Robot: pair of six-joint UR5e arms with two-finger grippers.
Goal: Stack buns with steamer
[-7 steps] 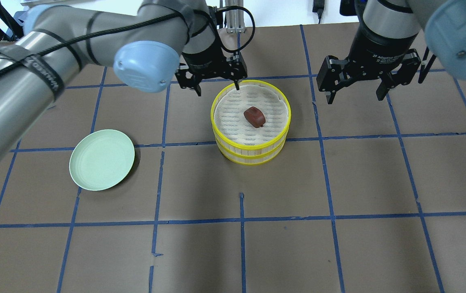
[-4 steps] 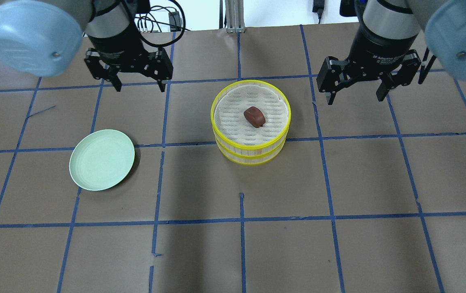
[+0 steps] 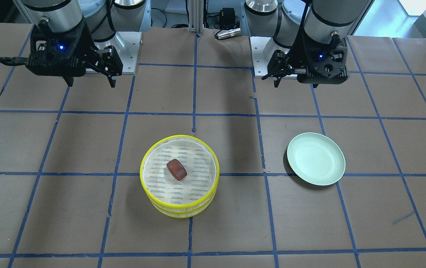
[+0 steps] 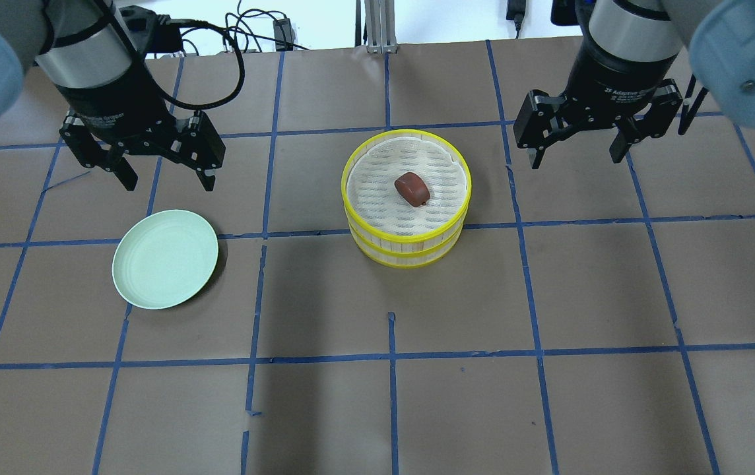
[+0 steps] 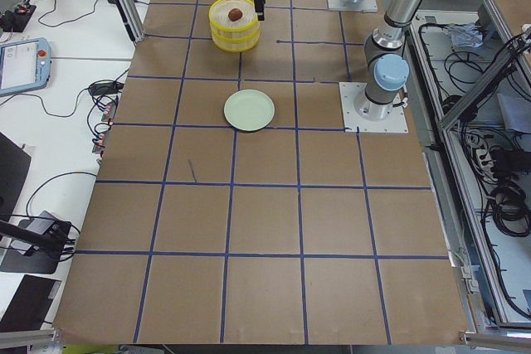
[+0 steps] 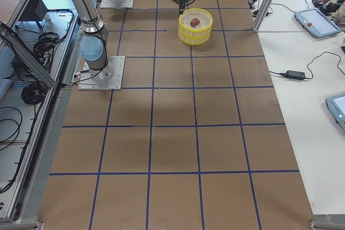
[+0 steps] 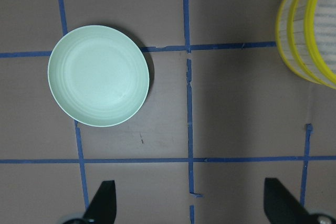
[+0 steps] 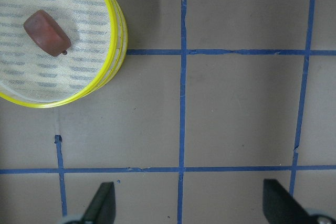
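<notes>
The brown bun [image 4: 412,189] lies in the steamer's [image 4: 407,249] top tier, the white one unseen; left tool [image 4: 169,187] and right tool [image 4: 575,161] hang apart, empty, so stacking seems done, only retreat needed.

The steamer [image 4: 409,249] and plate [image 4: 165,258] stand well apart, with open table [image 4: 285,198] between them

Bright, even light; soft shadows; all views sharp.
</notes>
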